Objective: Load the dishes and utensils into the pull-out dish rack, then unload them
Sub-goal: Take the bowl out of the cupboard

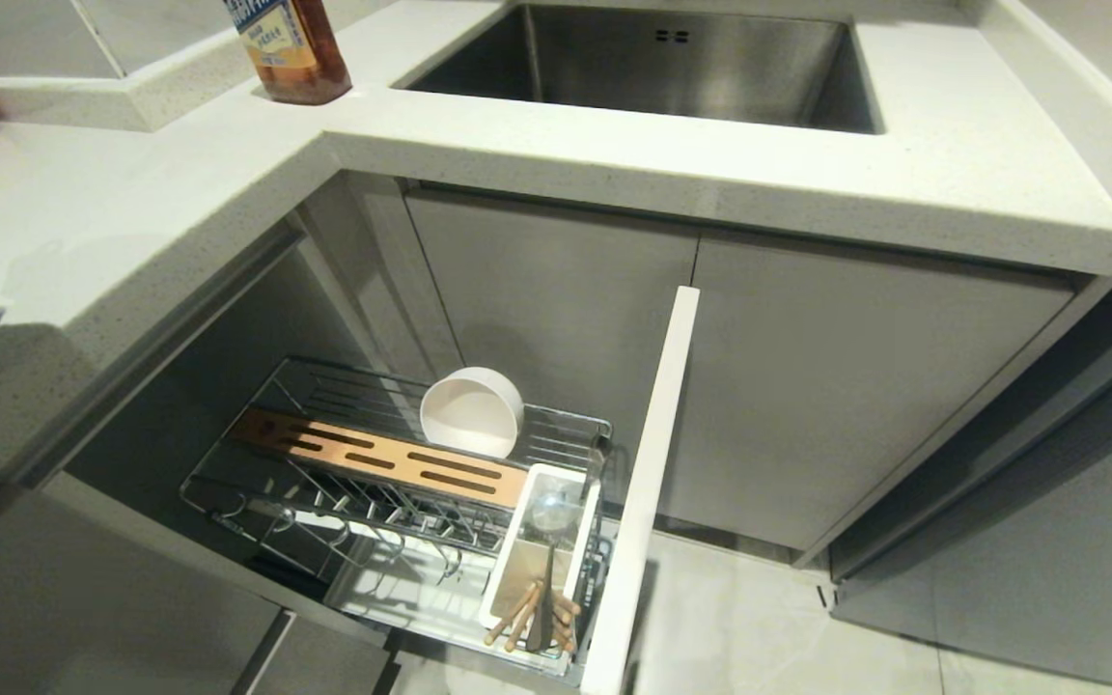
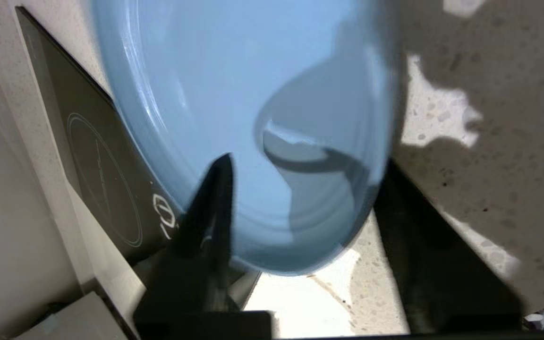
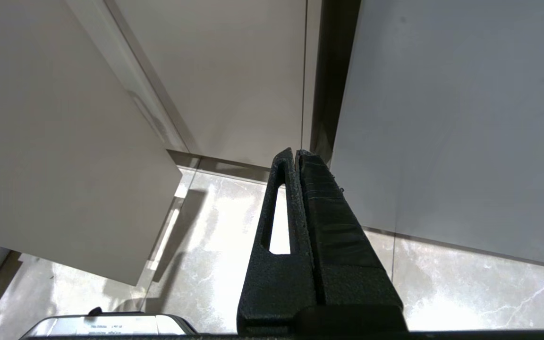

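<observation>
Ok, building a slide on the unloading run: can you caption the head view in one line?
Pulled-out dish rack under the counter, holding a white bowl, with chopsticks and a spoon in its holder.

We look down on a pale speckled stone countertop (image 1: 131, 222) wrapping an L-shaped corner — a steel sink (image 1: 653, 63) sunk into it. Below, flat grey cabinet doors (image 1: 826, 386) meet a glossy marbled floor (image 1: 768, 627).

The left gripper (image 2: 295, 189) is outside the head view; in its wrist view the dark fingers (image 2: 210, 208) stand apart. The right gripper (image 3: 296, 153) hangs parked, tilted well toward level, its two black fingers (image 3: 276, 222) pressed flat together, holding nothing.
</observation>
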`<state>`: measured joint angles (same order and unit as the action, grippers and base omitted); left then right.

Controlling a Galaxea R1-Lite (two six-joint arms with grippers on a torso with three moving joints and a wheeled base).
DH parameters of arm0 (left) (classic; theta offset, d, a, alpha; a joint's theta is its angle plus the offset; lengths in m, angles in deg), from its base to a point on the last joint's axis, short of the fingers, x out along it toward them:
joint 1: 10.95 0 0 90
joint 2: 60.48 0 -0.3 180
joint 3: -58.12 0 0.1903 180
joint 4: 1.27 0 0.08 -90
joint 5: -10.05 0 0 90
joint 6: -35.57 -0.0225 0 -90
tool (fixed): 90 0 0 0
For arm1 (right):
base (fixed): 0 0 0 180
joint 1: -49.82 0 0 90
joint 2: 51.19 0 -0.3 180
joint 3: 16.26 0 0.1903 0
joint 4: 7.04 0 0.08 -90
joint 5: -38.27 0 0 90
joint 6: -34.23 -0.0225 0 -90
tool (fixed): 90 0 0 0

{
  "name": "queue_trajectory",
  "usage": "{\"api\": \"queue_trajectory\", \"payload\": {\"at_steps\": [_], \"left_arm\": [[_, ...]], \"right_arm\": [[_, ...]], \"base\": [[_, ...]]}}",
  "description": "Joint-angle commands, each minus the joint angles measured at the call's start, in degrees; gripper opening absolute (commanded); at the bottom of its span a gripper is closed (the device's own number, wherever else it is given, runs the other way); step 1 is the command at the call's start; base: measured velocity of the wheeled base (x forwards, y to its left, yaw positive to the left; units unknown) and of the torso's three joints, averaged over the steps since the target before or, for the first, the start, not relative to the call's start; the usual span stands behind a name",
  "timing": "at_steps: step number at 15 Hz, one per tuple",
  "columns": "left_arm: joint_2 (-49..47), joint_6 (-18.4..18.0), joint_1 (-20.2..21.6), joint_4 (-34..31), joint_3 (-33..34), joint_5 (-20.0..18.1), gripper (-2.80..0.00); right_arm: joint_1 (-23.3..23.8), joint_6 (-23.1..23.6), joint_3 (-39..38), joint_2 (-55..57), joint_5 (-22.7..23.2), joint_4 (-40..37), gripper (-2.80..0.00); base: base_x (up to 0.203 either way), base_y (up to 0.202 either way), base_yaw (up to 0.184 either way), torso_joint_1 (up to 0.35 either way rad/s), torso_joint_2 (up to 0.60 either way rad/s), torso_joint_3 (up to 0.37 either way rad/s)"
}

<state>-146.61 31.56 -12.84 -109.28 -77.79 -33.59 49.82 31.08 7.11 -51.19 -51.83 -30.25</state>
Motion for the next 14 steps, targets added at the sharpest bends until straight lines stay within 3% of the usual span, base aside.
{"api": "queue_trajectory", "payload": {"at_steps": [1,4,8,9,11,12,14], "left_arm": [[0.1,0.1,-0.2,-0.3,0.0,0.3,0.00],[1.2,0.9,-1.6,0.1,-0.1,-1.0,0.00],[4.3,1.8,-3.9,4.2,-0.1,-12.6,0.00],[5.5,2.9,-4.3,6.0,0.0,-15.8,0.00],[7.8,7.4,-5.6,9.3,0.0,-18.6,0.00],[9.2,8.8,-6.3,10.2,0.0,-19.5,-2.80],[12.6,10.1,-7.4,10.8,0.1,-20.7,-2.80]], "right_arm": [[0.0,0.0,0.0,0.0,0.0,0.0,-2.80],[0.0,0.0,0.0,0.0,0.0,0.0,-2.80],[0.0,0.0,0.0,0.1,0.0,-0.1,-2.80],[0.0,0.0,0.0,0.1,0.0,0.0,-2.80],[0.0,0.0,0.0,0.0,0.0,0.0,-2.80],[0.0,0.0,0.0,0.0,0.0,0.0,-2.80],[0.0,0.0,0.0,0.0,0.0,0.0,-2.80]], "base": [[0.000,0.000,0.000,0.000,0.00,0.000],[0.000,0.000,0.000,0.000,0.00,0.000],[0.000,0.000,0.000,0.000,0.00,0.000],[0.000,0.000,0.000,0.000,0.00,0.000],[0.000,0.000,0.000,0.000,0.00,0.000],[0.000,0.000,0.000,0.000,0.00,0.000],[0.000,0.000,0.000,0.000,0.00,0.000]]}}
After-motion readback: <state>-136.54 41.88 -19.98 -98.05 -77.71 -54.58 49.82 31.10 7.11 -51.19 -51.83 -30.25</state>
